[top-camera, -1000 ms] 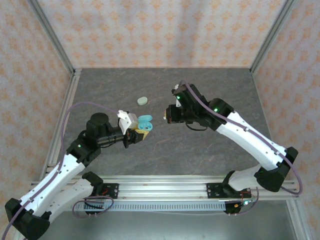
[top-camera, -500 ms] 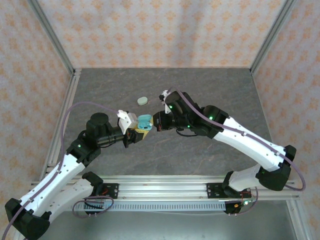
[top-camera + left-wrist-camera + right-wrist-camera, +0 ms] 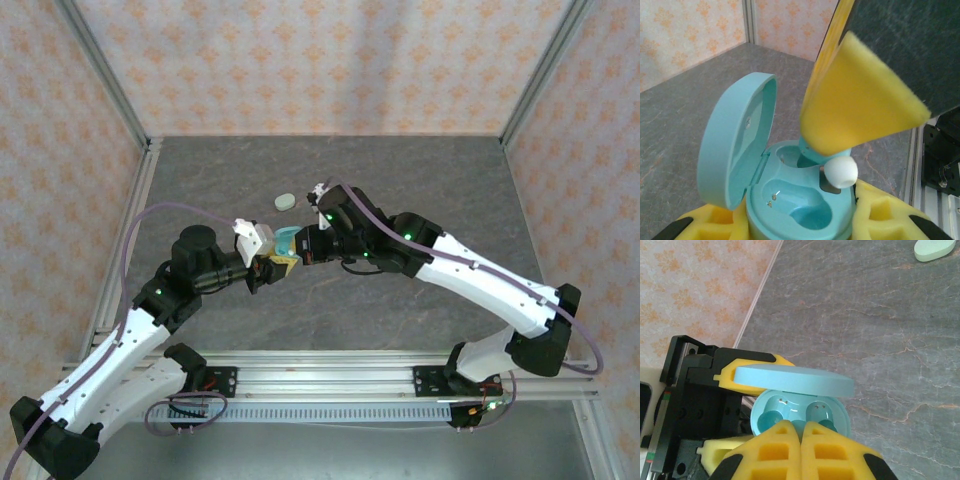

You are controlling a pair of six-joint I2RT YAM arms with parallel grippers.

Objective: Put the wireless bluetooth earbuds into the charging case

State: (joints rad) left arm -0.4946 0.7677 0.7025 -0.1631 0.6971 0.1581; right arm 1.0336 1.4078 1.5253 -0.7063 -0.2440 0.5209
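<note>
The teal charging case (image 3: 790, 200) is open, its lid (image 3: 735, 145) tipped up on the left, and both cavities are bare. My left gripper (image 3: 273, 260) is shut on the case base, with its yellow pads (image 3: 890, 215) on either side. My right gripper (image 3: 304, 249) is shut on one earbud (image 3: 841, 172), a teal body with a white rounded tip. The earbud hangs just over the far cavity at the case's right rim. In the right wrist view the shut right gripper (image 3: 801, 432) pinches the earbud (image 3: 798, 425) directly above the case (image 3: 795, 410).
A pale green oval case (image 3: 285, 201) lies shut on the grey table (image 3: 420, 170) just beyond the two grippers. It also appears at the top right of the right wrist view as the green case (image 3: 936, 249). Patterned walls and metal frame posts enclose the table.
My right arm has swung left and brought its gripper with the earbud from beside the case to right over it. The left arm and the case have stayed put.
</note>
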